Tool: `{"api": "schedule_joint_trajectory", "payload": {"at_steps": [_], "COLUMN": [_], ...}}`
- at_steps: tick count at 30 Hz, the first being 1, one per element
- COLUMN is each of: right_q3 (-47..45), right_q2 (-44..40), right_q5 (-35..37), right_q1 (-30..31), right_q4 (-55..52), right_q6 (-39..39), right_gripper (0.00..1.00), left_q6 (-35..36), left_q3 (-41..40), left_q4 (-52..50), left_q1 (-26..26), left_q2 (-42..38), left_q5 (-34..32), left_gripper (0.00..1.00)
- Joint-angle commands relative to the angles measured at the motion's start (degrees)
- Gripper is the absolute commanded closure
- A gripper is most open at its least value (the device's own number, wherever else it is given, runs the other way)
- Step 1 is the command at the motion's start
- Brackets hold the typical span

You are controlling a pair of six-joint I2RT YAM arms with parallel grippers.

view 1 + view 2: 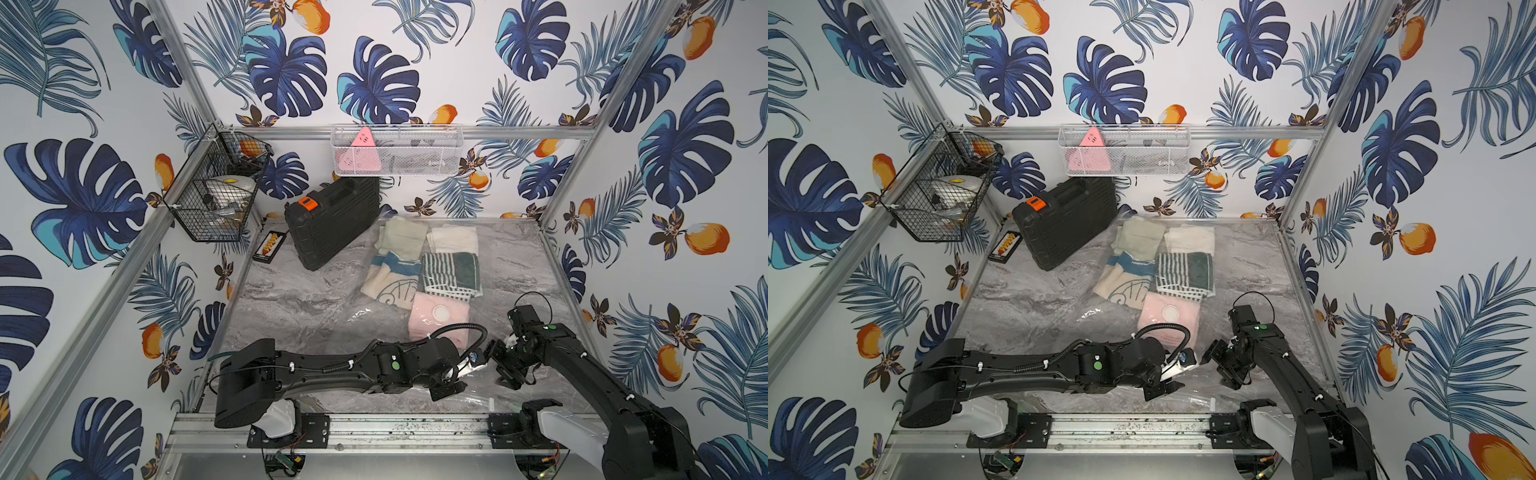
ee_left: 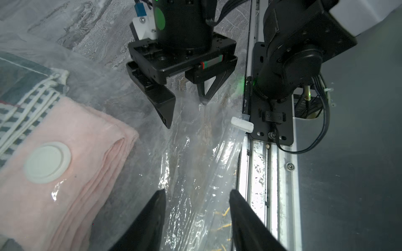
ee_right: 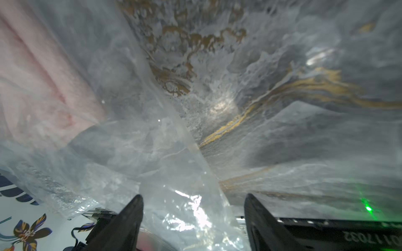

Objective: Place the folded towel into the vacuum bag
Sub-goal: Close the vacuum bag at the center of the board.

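Under the round white valve [image 2: 46, 162], the pink folded towel [image 2: 91, 134] already lies inside the vacuum bag [image 2: 191, 169] on the tabletop [image 1: 291, 299] — apparently placed. Over the bag's loose mouth the left gripper [image 2: 196, 192] and right gripper [image 2: 186, 114] hover open-jawed, holding nothing — likely tending the opening.

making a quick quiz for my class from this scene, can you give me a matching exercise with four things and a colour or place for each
Things:
1. pink towel
2. black case
3. white mesh basket
4. striped towel

Descriptions:
a. holds a pink triangular thing
b. dark green and white
c. lies under the round white valve
d. has an orange latch

Pairs: 1-c, 2-d, 3-a, 4-b
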Motion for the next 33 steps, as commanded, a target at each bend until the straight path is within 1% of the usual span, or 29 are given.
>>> {"api": "schedule_joint_trajectory", "payload": {"at_steps": [1,3,5,10,12,13,15,17,19,23,28,30,33], "right_q3": [-1.1,-1.4,-1.5,0.3,1.3,1.8,2.3,2.6,3.0,2.9,3.0,3.1,3.8], "right_q2": [0.3,-0.1,-0.8,-2.5,-2.6,-2.6,-2.5,-2.3,-2.3,-2.6,-2.9,-2.8,-2.5], "right_q5": [-4.2,-6.1,-8.8,-14.1,-15.1,-15.6,-17.1,-18.3,-18.5,-19.6,-20.3,-20.5,-20.8], "right_q1": [-0.4,-0.9,-1.5,-2.6,-3.0,-3.3,-3.9,-4.3,-4.6,-5.4,-5.9,-6.2,-6.4], "right_q4": [3.9,4.6,5.5,5.7,5.2,5.1,5.2,5.5,5.0,4.9,4.7,4.6,4.2], "right_q6": [0.3,0.2,0.7,1.6,1.4,1.3,1.4,1.5,1.1,1.0,0.6,0.5,0.1], "right_gripper": [0.28,0.34,0.43,0.71,0.77,0.79,0.81,0.81,0.82,0.82,0.81,0.81,0.80], "left_q6": [5.0,5.6,6.6,10.6,11.7,12.1,13.4,15.0,16.5,18.5,19.3,19.9,19.5], "left_q3": [-0.6,-1.0,-1.6,-1.4,-1.2,-1.5,-1.9,-1.8,-2.0,-2.5,-1.8,-1.1,0.4], "left_q4": [0.0,-0.3,-0.3,-1.1,-0.5,0.3,2.2,4.1,6.8,12.5,19.1,20.6,19.8], "left_q1": [-1.2,-2.1,-3.2,-7.0,-7.8,-8.0,-8.3,-8.7,-8.9,-9.0,-9.1,-8.9,-8.3], "left_q2": [0.5,0.6,0.8,3.1,4.0,4.3,4.9,6.0,7.6,10.4,13.3,14.1,15.3], "left_q5": [-1.7,-1.7,-1.9,-6.4,-8.2,-9.3,-11.9,-15.6,-20.3,-24.6,-33.1,-33.9,-32.3], "left_gripper": [0.45,0.43,0.41,0.33,0.29,0.28,0.24,0.24,0.24,0.24,0.27,0.29,0.34]}}
